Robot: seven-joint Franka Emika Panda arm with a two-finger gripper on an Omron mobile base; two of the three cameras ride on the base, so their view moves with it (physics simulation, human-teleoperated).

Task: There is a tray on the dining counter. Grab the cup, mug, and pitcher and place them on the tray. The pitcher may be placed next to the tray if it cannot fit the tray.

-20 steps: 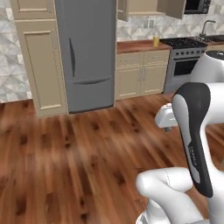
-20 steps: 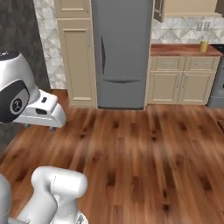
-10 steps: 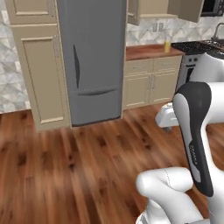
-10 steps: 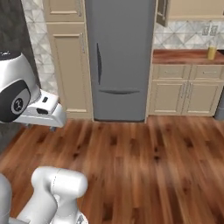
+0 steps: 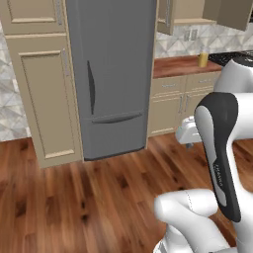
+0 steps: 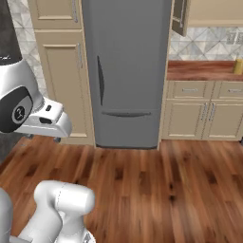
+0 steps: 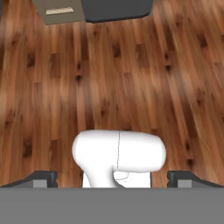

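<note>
Pitcher (image 5: 202, 60), a small yellow shape on the far wooden surface (image 5: 180, 66) right of the grey fridge (image 5: 111, 74), stands well beyond reach, so the jaws hang spread and empty above the plank floor (image 7: 109, 78), presumably ready for a later grasp.

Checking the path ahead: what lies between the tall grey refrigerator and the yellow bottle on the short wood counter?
In the left base view, between the tall grey refrigerator and the yellow bottle lies bare reddish wood countertop above beige drawers.
</note>
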